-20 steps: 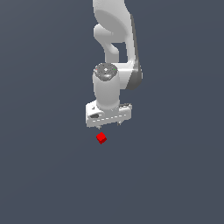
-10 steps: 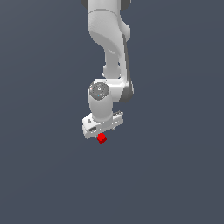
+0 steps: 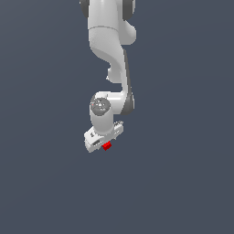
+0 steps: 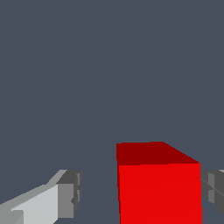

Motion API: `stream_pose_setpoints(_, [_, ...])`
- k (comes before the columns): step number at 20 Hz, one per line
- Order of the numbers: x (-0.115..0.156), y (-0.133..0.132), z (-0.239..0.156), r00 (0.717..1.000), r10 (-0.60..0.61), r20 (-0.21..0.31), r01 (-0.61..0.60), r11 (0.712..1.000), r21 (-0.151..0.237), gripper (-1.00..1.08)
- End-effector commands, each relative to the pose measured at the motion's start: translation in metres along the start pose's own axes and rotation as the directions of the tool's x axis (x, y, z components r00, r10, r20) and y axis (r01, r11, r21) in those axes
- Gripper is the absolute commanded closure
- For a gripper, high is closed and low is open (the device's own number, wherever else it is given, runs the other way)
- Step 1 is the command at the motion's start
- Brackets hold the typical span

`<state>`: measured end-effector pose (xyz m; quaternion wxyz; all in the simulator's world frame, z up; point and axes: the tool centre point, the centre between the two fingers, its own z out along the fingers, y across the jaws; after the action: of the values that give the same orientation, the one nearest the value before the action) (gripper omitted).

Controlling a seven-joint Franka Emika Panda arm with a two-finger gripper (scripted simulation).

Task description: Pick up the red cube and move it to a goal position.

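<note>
**Operator:** Since a second ago I've brought the white arm's two-finger gripper (image 3: pixel 103 145) down from just above the small bright red cube (image 3: pixel 107 146); now the hand covers only its upper edge in the exterior view, with most of the cube still showing under the palm.

**Observer:** Is the cube actually between the fingers?

**Operator:** Yes. On the wrist view the red cube (image 4: pixel 158 183) sits on the plain dark grey floor (image 4: pixel 109 65), inside the span, but off centre. One grey finger pad (image 4: pixel 70 194) stands clearly apart from it, with floor visible in the gap; the other pad (image 4: pixel 213 189) is just beside the opposite face, maybe touching.

**Observer:** So nothing is gripped?

**Operator:** Nothing yet; the jaws stand wide. I'd judge closing will nudge the cube sideways first. No goal marker shows.
</note>
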<state>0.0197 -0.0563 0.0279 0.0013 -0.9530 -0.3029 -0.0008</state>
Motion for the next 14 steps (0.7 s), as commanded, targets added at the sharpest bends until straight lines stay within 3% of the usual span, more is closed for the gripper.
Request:
stream_pose_setpoints(1, [0.0002, 0.0025, 0.0052, 1.0, -0.021, 0.001, 0.021, 1.0, -0.001, -0.92])
stream_pose_setpoints(5, [0.0004, 0.0041, 0.008, 0.999, -0.032, 0.002, 0.032, 0.999, -0.002, -0.92])
stream_pose_setpoints(6, [0.0004, 0.0041, 0.008, 0.999, -0.032, 0.002, 0.032, 0.999, -0.002, 1.08])
stream_pose_setpoints(14, [0.0004, 0.0041, 0.008, 0.999, -0.032, 0.002, 0.032, 0.999, -0.002, 1.08])
